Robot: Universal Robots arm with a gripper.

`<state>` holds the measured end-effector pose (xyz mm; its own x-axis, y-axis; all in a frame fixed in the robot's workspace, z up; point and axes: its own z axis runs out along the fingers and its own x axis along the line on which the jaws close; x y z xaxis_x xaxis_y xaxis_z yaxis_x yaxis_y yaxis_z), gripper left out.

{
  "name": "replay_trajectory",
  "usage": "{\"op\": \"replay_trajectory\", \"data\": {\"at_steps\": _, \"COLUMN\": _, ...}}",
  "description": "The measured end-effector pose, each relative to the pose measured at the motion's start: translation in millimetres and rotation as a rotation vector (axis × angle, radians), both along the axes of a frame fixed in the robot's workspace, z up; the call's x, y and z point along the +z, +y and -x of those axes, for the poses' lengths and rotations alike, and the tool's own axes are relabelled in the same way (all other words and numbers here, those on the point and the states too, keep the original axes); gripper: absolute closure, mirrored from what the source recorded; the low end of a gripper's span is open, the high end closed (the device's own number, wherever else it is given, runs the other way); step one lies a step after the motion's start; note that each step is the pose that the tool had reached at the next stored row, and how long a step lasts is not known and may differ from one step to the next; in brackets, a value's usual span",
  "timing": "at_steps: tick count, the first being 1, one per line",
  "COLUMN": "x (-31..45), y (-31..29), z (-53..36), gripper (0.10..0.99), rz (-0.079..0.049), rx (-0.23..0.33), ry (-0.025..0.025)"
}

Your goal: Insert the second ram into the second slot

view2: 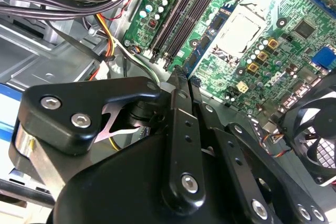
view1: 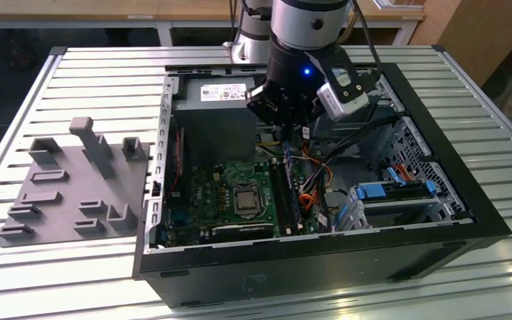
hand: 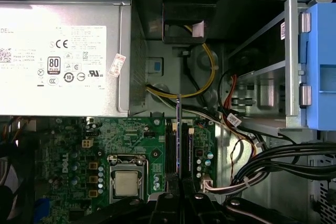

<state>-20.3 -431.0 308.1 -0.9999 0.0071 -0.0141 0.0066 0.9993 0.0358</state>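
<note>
Gripper (hand: 181,188) pinching second ram (hand: 179,129) edge-on over memory slots (hand: 170,150) of motherboard (hand: 105,135), beside power supply (hand: 58,51). Risk: stick appears to hang between two slot lines; slight skew or offset could drive it into wrong slot, jam its notch, or snag nearby cables (hand: 273,156)

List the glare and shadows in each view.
Exterior view: glare on the front slats of the table, and the inside of the case is dim. First wrist view: the label on the power supply is brightly lit, and the ram held in the gripper shows a thin bright edge. Second wrist view: the motherboard is unevenly lit, with strong white glare over the processor socket and the gripper dark in front.
</note>
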Motion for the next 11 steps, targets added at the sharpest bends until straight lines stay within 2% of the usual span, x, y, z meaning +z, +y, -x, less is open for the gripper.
{"op": "replay_trajectory", "data": {"at_steps": 9, "x": -2.3, "y": 0.0, "z": 0.0, "gripper": 0.949, "rz": 0.0, "rx": 0.0, "ry": 0.0}}
{"op": "replay_trajectory", "data": {"at_steps": 11, "x": -18.8, "y": 0.0, "z": 0.0, "gripper": 0.949, "rz": 0.0, "rx": 0.0, "ry": 0.0}}
